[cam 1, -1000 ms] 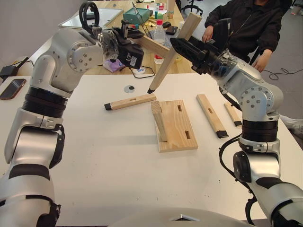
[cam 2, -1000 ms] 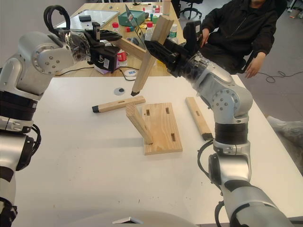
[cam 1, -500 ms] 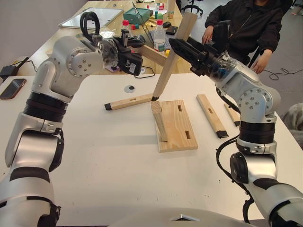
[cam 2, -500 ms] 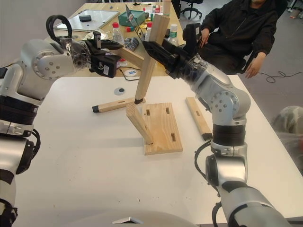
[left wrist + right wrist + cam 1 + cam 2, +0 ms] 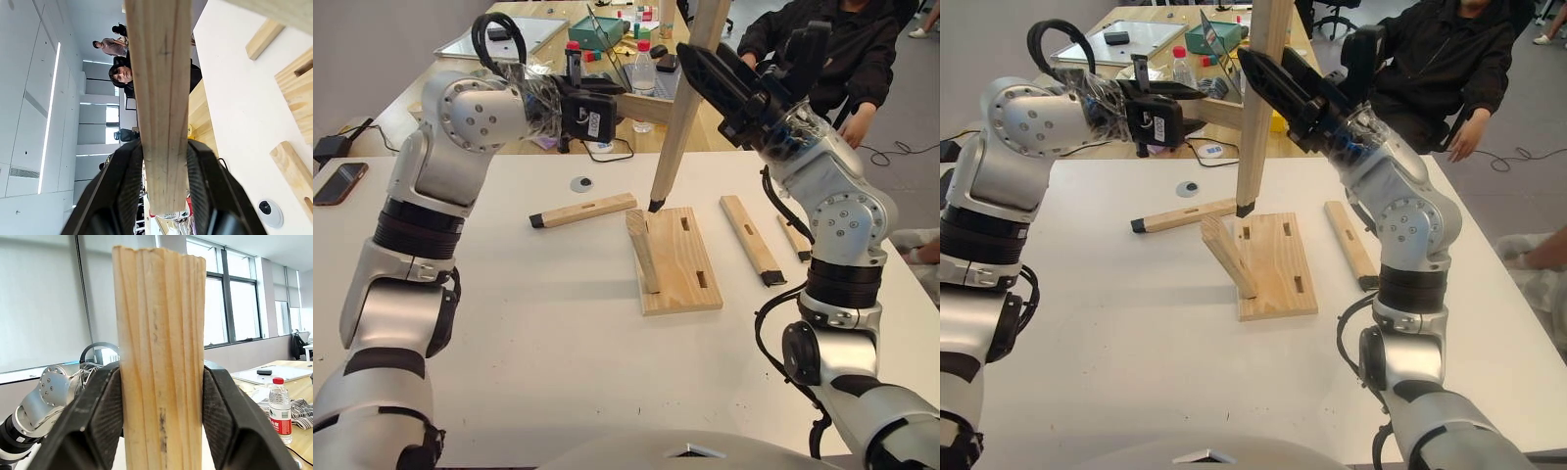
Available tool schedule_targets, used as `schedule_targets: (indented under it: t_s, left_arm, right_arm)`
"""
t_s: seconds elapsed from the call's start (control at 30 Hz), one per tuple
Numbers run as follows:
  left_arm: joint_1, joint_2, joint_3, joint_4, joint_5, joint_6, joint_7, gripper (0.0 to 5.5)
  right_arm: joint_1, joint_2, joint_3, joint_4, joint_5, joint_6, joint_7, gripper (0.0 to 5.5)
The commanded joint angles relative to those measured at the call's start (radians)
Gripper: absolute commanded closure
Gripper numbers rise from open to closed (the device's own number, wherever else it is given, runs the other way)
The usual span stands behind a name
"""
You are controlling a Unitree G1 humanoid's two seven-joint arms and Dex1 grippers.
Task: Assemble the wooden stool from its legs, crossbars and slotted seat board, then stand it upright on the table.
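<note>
The left tool (image 5: 164, 161) is clenched on a crossbar (image 5: 641, 106) high over the bench (image 5: 538, 323), and below it 1 loose leg (image 5: 582, 210) lies flat. The crossbar meets the held leg (image 5: 674, 137), which is nearly upright with its dark tip just above the slotted seat board (image 5: 677, 257), where a slanted leg (image 5: 644, 253) rests. The right tool (image 5: 161, 391) grasps the held leg's upper part. A 4th leg (image 5: 752, 238) lies right of the board. The wood looks light, stiff and smooth. A long leg probably twists in a pinch, so gripping the flat faces near the joint seems safest.
</note>
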Motion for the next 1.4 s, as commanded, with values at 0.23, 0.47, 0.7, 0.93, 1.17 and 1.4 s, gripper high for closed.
schedule_targets:
  t_s: [0.23, 0.47, 0.7, 0.93, 1.17, 1.4]
  left_arm:
    - [-0.009, -0.047, -0.023, -0.102, -0.027, 0.072, -0.049, 4.25]
    - [-0.025, -0.074, -0.027, -0.142, -0.047, 0.121, -0.059, 4.25]
    - [-0.016, -0.12, -0.035, -0.173, -0.077, 0.151, -0.067, 4.25]
    - [-0.023, -0.161, -0.034, -0.214, -0.114, 0.206, -0.071, 4.25]
    - [-0.026, -0.18, -0.026, -0.264, -0.158, 0.318, -0.084, 4.25]
    - [-0.042, -0.214, -0.033, -0.301, -0.181, 0.429, -0.082, 4.25]
  right_arm:
    - [-0.034, 0.052, 0.007, -0.021, -0.036, -0.131, -0.024, 3.44]
    - [-0.018, 0.048, 0.038, -0.018, -0.064, -0.172, -0.016, 3.44]
    - [-0.026, 0.058, 0.014, -0.026, 0.009, -0.148, -0.029, 3.44]
    - [-0.028, 0.05, 0.019, -0.018, 0.008, -0.17, -0.042, 3.44]
    - [-0.027, 0.048, 0.026, -0.01, -0.006, -0.197, -0.047, 3.44]
    - [-0.022, 0.049, 0.038, -0.009, -0.014, -0.217, -0.053, 3.44]
